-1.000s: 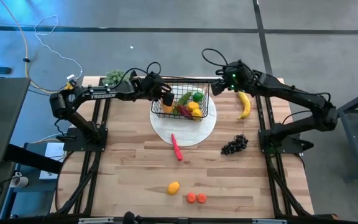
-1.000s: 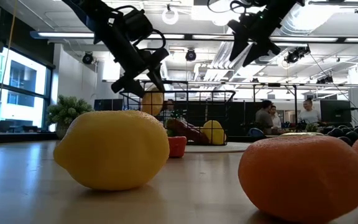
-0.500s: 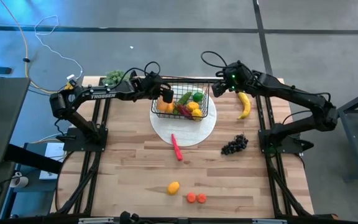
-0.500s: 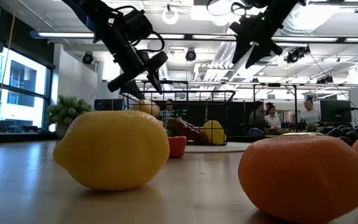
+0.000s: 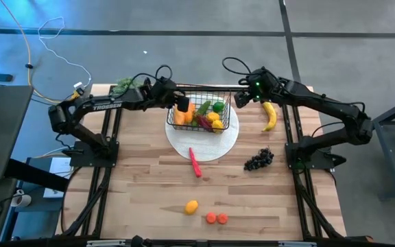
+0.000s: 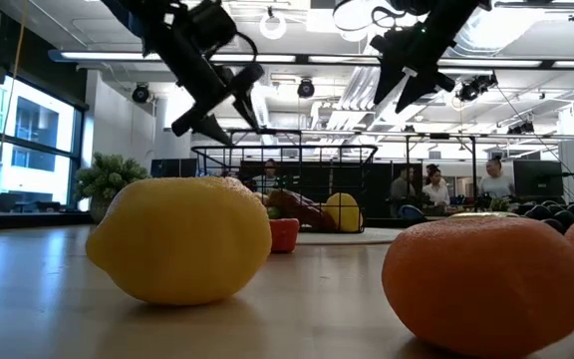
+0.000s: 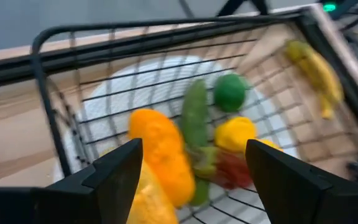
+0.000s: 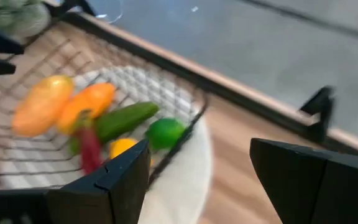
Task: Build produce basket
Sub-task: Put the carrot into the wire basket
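Your small black wire-mesh basket (image 5: 199, 110) sits on the round white plate (image 5: 214, 145) at the far side of the wooden worktop (image 5: 149, 185), and it already holds several pieces: an orange mango (image 7: 163, 152), a long green cucumber (image 7: 194, 118), a round green lime (image 7: 230, 91), a yellow lemon (image 7: 236, 134) and something red that is too blurred to name.

The left jaws (image 5: 181, 103) hang just above the basket's near-left rim, spread wide with nothing between them — the mango lies directly below the gap. The right jaws (image 5: 241, 97) hover just outside the opposite end of the basket, also wide open and empty, with the curved yellow banana (image 5: 269, 114) lying just beyond them on the worktop.

Your main risk is the rim. Either pair of open jaws could catch the wire if it moves off sideways instead of lifting clear, and the light basket would then slide off the plate or tip its load out.

The two arms are close across one small basket, so if you move both together they may collide.

Left outside it are the banana, the dark grape bunch (image 5: 258, 160), the red chilli (image 5: 195, 162), a second small yellow lemon (image 5: 191, 206) and the orange carrot slices (image 5: 216, 218). The basket looks fairly full; a long piece like the banana dropped carelessly could perch on the heap and roll out.
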{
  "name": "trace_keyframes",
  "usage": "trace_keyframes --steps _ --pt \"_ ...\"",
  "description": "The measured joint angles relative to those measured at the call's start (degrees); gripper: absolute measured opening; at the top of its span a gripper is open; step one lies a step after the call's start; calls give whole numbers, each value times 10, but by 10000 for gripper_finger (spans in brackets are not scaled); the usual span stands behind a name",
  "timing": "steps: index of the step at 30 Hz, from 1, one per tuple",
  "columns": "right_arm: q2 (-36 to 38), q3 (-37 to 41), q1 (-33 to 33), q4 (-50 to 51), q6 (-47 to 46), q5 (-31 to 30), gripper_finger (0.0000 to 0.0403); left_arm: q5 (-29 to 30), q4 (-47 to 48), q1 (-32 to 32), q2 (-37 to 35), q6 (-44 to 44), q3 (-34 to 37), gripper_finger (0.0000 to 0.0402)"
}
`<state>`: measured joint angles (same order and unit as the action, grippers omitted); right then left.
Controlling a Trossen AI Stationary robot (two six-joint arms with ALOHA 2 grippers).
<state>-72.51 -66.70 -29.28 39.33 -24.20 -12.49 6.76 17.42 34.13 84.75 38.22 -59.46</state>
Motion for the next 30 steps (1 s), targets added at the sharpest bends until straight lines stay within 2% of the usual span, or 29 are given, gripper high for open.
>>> trace_keyframes --steps 4,7,15,24,27,30 --pt "0 0 5 -5 -28 65 256 -51 -6 0 -35 -40 0 276" --pt "0 0 19 -6 -42 71 256 -89 -9 0 -60 -58 0 276" --pt "0 0 82 -6 -133 68 256 -208 -10 -1 -106 -59 0 276" --pt "0 0 183 -42 -254 32 256 -341 3 -6 -127 -59 0 276" --pt "0 0 217 -93 -268 16 256 -359 26 -17 -136 -59 0 275" --pt "-2 0 248 -154 -268 5 256 -349 70 -29 -155 -79 0 275"
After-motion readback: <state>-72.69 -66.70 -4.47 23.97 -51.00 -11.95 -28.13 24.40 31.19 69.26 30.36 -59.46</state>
